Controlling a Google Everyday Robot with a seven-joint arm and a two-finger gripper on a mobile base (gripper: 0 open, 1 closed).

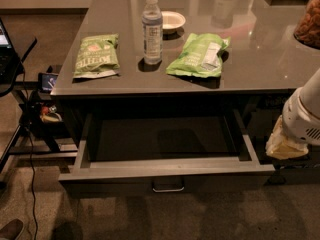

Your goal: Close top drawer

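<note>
The top drawer point(165, 171) is a wide dark grey drawer under the grey tabletop, pulled far out toward me. Its inside looks empty and dark, with lighter grey sides. A small metal loop handle point(168, 185) sits at the centre of its flat front. My gripper point(284, 145) is at the right edge of the view, at the end of a white arm segment point(305, 115). It hangs beside the drawer's front right corner, a little to the right of it and apart from it.
On the tabletop point(250, 59) stand a clear water bottle point(152, 29), a small white bowl point(172, 20) and two green snack bags point(96, 55) point(199, 55). A brown jar point(309, 21) stands at the right edge. A stand with cables point(30, 119) is on the left floor.
</note>
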